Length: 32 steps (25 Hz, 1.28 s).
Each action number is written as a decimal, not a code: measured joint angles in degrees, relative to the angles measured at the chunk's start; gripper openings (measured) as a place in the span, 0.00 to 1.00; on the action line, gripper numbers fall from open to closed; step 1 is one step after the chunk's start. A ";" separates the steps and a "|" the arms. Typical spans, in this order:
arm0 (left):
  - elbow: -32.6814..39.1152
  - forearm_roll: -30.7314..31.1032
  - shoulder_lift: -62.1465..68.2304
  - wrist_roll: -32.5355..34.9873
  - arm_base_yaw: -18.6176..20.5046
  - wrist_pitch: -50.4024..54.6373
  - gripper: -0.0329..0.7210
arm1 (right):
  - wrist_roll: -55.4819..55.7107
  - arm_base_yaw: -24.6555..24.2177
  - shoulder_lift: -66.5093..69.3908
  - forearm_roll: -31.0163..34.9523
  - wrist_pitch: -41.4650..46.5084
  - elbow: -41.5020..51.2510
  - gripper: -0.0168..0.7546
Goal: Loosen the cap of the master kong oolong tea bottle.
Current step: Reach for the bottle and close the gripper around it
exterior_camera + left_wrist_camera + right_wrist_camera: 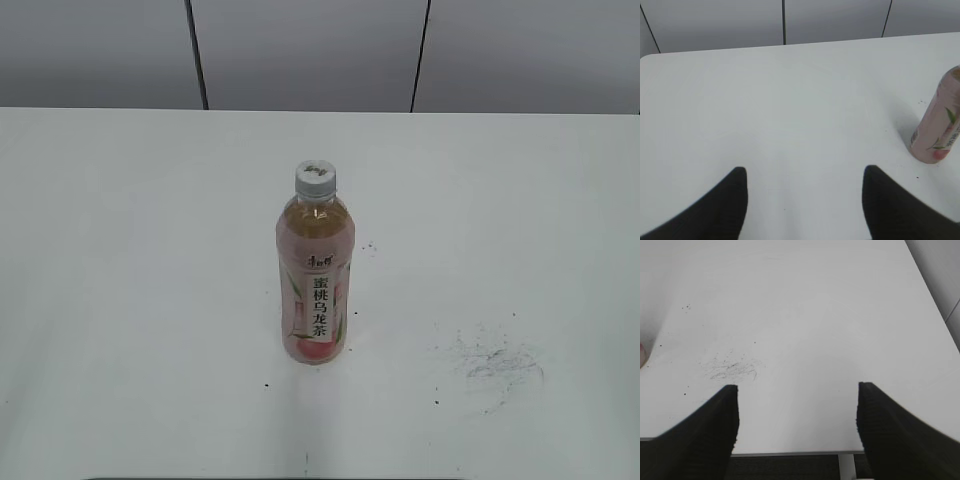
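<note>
Bottle [315, 275] stood upright near the middle of the white table [120, 280], cap [315, 177] seated on its neck, label strip facing the exterior camera. Neither arm showed in the exterior view. Left gripper [805, 200] hung over bare table with fingers spread wide, nothing between them; the bottle's lower half sat off to its right, well apart. Right gripper [796, 420] was likewise spread and empty near the table's front edge, a patch of grey scuff marks [732, 367] just ahead of its left finger; only a sliver of the bottle base [642, 352] showed at that view's left margin. Task looked unstarted. Risks, as judged: the bottle is tall, slim and free-standing, so a sideways nudge from an approaching finger could tip it. If only the cap is gripped and turned, the whole bottle would likely spin with it. Squeezing the soft body too hard once the seal breaks could push tea out.
</note>
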 joint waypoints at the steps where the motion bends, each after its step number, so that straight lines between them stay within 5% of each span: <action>1: 0.00 0.00 0.00 0.00 0.00 0.00 0.62 | 0.00 0.00 0.00 0.00 0.00 0.00 0.74; 32: 0.00 -0.10 0.06 0.00 0.00 0.00 0.62 | 0.00 0.00 0.00 0.00 0.00 0.00 0.74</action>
